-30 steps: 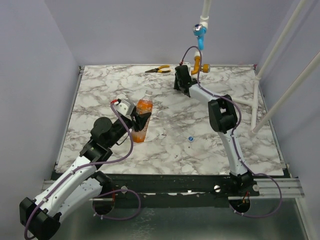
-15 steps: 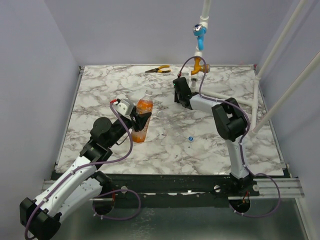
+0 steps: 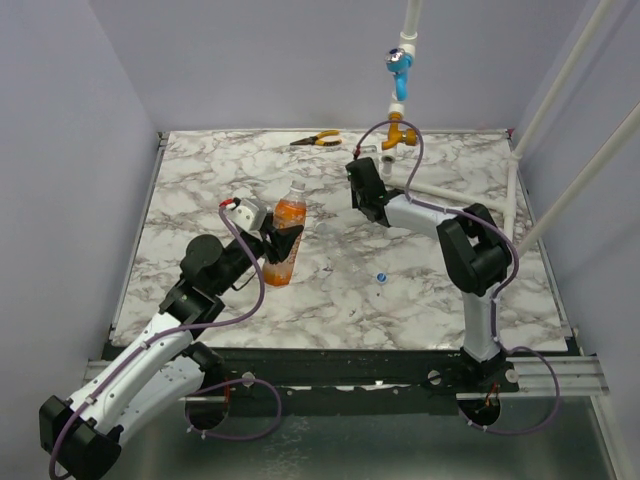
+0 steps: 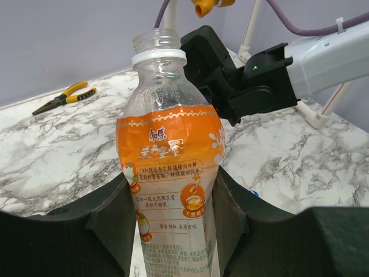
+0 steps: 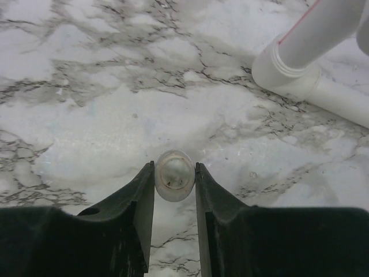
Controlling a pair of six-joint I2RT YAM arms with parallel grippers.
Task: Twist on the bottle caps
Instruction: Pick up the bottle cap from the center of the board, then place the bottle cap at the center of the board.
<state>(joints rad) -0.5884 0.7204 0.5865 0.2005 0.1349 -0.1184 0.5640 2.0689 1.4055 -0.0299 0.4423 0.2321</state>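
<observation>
Uncapped bottle [image 4: 170, 167] and whitish cap [image 5: 174, 183], each clamped in a gripper.
The bottle is upright, left of centre well above the tabletop [image 3: 190, 190], with the left gripper [image 4: 172, 214] closed around its body. Farther back, the right gripper [image 5: 174, 168] pinches the whitish cap near a white pipe [image 5: 323, 63]. The blue cap [image 3: 381, 277] lies loose between the arms.

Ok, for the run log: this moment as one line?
left end effector: shut on bottle, neck uncapped | right end effector: shut on whitish cap | blue cap: loose on table
</observation>
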